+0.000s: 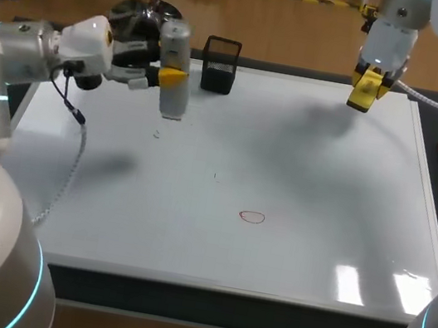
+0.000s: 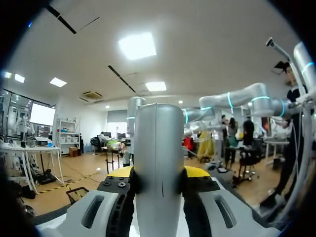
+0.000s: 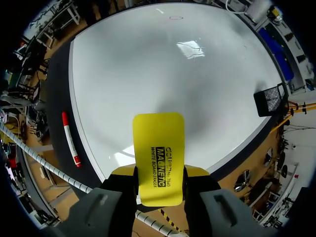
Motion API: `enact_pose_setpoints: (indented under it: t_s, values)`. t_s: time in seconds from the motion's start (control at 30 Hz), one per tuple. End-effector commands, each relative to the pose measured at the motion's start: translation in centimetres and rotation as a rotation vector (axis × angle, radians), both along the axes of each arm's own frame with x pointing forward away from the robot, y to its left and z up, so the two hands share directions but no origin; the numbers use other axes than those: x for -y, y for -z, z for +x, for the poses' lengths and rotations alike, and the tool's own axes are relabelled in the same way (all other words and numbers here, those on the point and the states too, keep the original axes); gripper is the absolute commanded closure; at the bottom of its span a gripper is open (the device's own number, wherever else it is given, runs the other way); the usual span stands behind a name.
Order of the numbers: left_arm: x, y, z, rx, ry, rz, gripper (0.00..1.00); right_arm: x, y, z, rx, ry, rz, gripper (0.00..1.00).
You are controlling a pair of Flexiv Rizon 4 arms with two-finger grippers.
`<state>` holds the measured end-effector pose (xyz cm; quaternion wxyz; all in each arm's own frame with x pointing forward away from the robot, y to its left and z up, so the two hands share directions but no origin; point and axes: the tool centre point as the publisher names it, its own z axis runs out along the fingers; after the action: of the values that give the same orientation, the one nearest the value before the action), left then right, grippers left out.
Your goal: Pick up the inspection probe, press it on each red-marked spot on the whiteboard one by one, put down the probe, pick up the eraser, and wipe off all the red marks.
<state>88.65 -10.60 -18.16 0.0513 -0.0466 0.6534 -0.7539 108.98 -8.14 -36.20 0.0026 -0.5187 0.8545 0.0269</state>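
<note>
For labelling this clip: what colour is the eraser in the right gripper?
Yellow, with black print; the eraser shows best in the right wrist view.

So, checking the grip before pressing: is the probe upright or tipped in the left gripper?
Upright: the probe stands vertical above the whiteboard, the left gripper shut on its middle.

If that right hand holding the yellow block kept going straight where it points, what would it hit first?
Probably the bare whiteboard, well short of the red circle, though depth is unclear.
</note>
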Motion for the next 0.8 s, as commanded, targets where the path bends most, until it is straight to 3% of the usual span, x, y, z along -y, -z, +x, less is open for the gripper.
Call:
enact_pose_setpoints:
  t_s: [0.03, 0.8]
  values:
    - [1.4, 0.5, -0.6, -0.008, 0.052, 0.004, 1.0, 0.0, -0.1, 0.1, -0.002, -0.002, -0.004, 1.0]
    - [10.0, 2.9, -9.2, -0.091, 0.403, -0.033, 1.0, 0.0, -0.1, 0.1, -0.002, -0.002, -0.004, 1.0]
